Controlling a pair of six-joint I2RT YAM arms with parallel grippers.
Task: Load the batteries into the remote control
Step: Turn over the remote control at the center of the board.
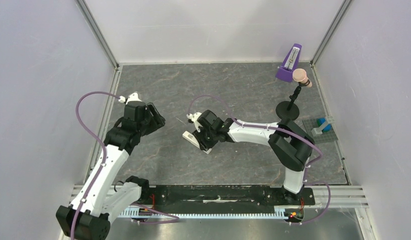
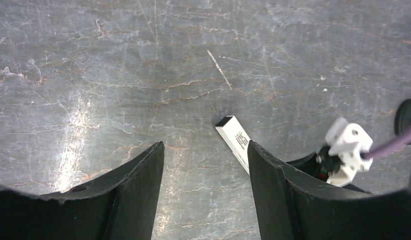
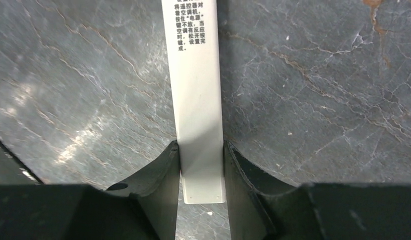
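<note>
Remote control (image 3: 196,100) runs straight out from right jaws gripping it, left jaws wide.

My top camera looks down from behind the near edge; both wrist cameras look down on the desk (image 2: 93,75), the right one closer, sharing the remote control (image 2: 236,139).

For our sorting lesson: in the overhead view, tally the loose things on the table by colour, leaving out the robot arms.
White: 1, remote control
Purple: 1, metronome
Black: 1, stand
Grey: 1, tray carrying blue pieces, too small to count
Total: 4
</note>
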